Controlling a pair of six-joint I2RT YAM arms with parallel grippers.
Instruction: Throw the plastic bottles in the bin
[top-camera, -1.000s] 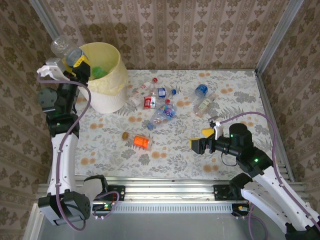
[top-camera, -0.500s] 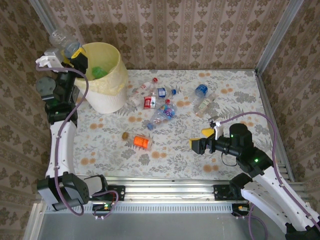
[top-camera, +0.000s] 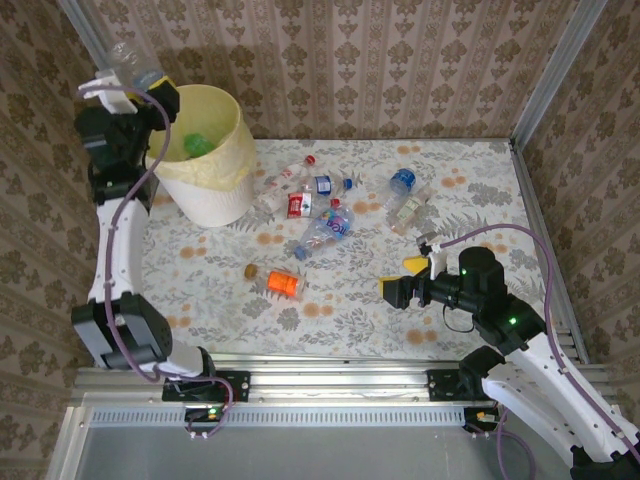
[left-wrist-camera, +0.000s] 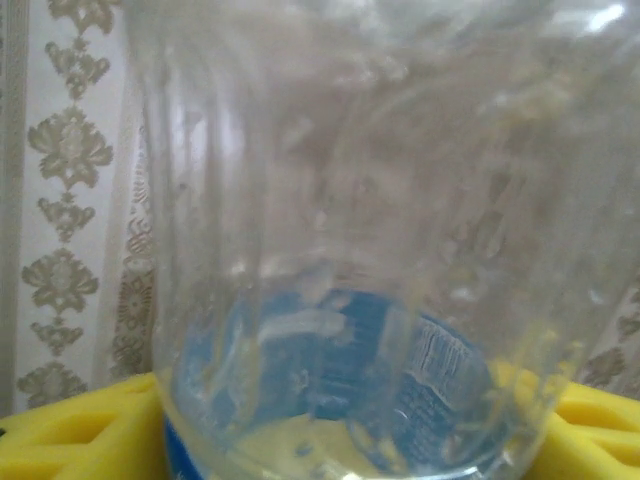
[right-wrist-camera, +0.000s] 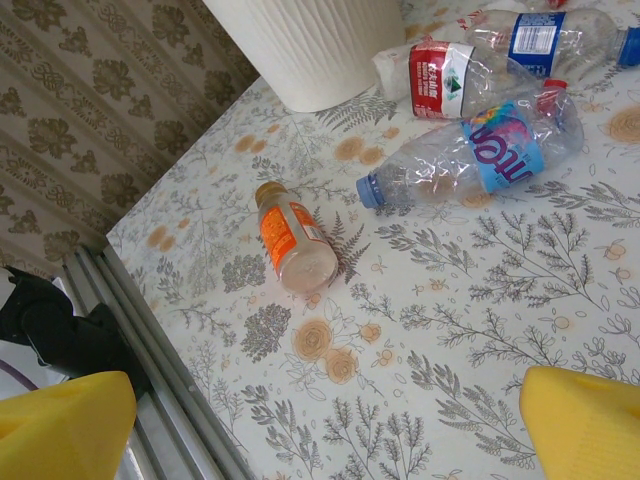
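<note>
**Top external view: a clear bottle is sitting between the left fingers beside the bin**

The left fingers (top-camera: 155, 82) are hovering high beside the rim of the bin (top-camera: 215, 195). The clear bottle (top-camera: 130, 62) is lying between their yellow pads. I cannot tell whether they are pinching it or standing loose around it. A green bottle (top-camera: 197, 145) is lying inside the bin. The right fingers (top-camera: 413, 265) are standing spread wide, gripping nothing, well above the worktop (top-camera: 480, 200). An orange bottle (top-camera: 285, 284) is lying on its side to their left, and more bottles (top-camera: 320, 215) are lying scattered between it and the bin.
</note>
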